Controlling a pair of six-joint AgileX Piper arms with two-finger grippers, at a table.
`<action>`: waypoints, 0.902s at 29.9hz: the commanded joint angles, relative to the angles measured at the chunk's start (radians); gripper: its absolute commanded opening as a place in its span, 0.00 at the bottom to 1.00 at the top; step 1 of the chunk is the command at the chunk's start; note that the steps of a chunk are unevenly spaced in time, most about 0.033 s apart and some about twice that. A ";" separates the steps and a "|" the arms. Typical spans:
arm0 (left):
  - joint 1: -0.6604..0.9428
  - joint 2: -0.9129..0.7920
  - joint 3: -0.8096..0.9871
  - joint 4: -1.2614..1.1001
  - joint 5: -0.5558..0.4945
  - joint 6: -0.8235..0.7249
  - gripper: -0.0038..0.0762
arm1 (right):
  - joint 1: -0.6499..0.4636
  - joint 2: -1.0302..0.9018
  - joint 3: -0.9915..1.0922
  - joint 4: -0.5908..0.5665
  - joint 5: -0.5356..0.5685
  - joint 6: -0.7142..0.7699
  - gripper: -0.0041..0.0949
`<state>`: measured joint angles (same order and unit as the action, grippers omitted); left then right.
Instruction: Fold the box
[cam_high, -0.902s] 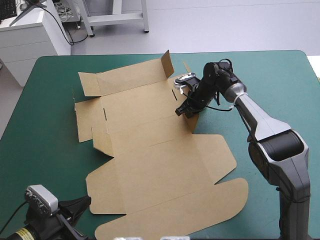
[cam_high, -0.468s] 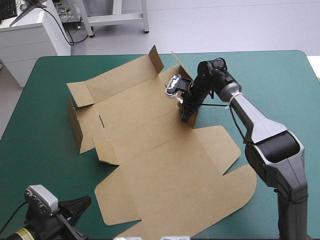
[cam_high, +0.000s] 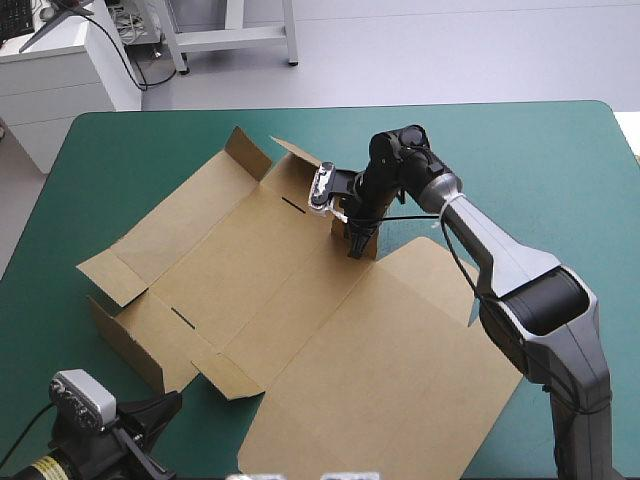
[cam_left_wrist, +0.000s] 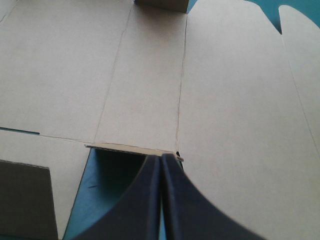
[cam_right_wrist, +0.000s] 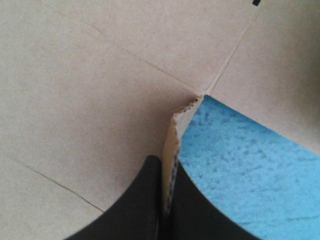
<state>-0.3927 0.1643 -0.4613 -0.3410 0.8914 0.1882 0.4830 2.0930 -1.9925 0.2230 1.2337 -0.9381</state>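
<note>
- Box (cam_high: 380, 350) is lying opened out and mostly flat across the middle of the bench (cam_high: 560, 160), sitting at a slant on the teal-green cover, with its broad lid panel reaching toward the near edge.
- At the box's far right side the right gripper (cam_high: 357, 240) is pointing down and pinching an upright flap (cam_right_wrist: 172, 131). In the right wrist view the board's raw edge is standing between the 2 black fingers, which are all but closed on it.
- Low at the near left corner of the bench, the left gripper (cam_left_wrist: 162, 160) is hanging with its fingers pressing together in 1 pointed arch, nothing between them.
- Just ahead of its tip, a small raised tab (cam_left_wrist: 132, 148) of the box is standing on edge.
- Short corner flaps (cam_high: 250, 152) are tilting up at the far end, and a low wall (cam_high: 125, 342) is rising along the box's left side.
- 2 dark slots (cam_high: 293, 205) are showing in the flat panels.
</note>
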 joint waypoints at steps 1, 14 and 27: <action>-0.004 0.015 -0.022 -0.029 -0.061 0.001 0.04 | 0.025 -0.117 -0.031 0.008 0.017 -0.012 0.02; -0.004 0.015 -0.022 -0.027 -0.061 0.001 0.04 | 0.074 -0.174 -0.044 -0.113 0.017 -0.124 0.02; -0.004 0.015 -0.022 -0.027 -0.061 0.001 0.04 | 0.074 -0.131 -0.049 0.073 -0.049 -0.230 0.02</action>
<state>-0.3927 0.1643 -0.4613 -0.3410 0.8914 0.1890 0.5589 2.0004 -2.0088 0.2055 1.2270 -1.1248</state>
